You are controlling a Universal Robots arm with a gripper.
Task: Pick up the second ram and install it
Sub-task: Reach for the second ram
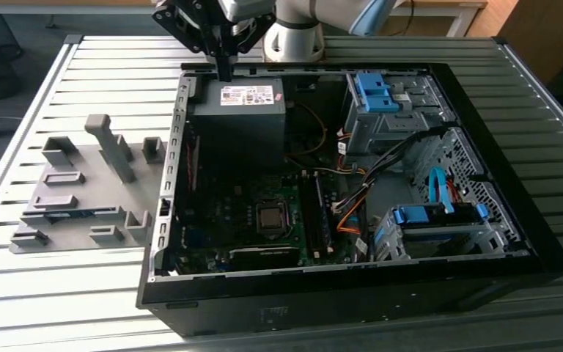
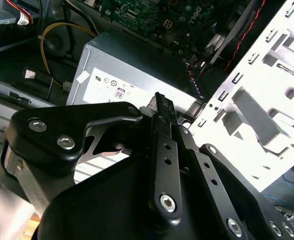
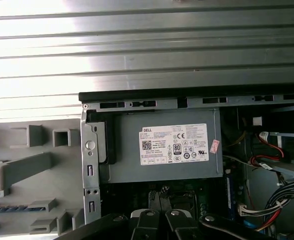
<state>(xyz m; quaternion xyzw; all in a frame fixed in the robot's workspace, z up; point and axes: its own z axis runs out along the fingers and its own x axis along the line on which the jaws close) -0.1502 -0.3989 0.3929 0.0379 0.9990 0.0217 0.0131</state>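
Hovering above boxy grey power supply point(image 1: 237, 114), black angular hand point(image 1: 225, 73)

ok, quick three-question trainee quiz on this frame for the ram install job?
1. True or false: the gripper is holding the second ram.
2. Which part is the gripper nearest? A the power supply; B the blue drive cage; C the processor socket.
3. Fill in: in the exterior view, the grey fixture sits to the ___ of the computer case.

Key: 1 false; the second ram lies in the grey fixture and the jaws are shut on nothing. 2 A. 3 left.
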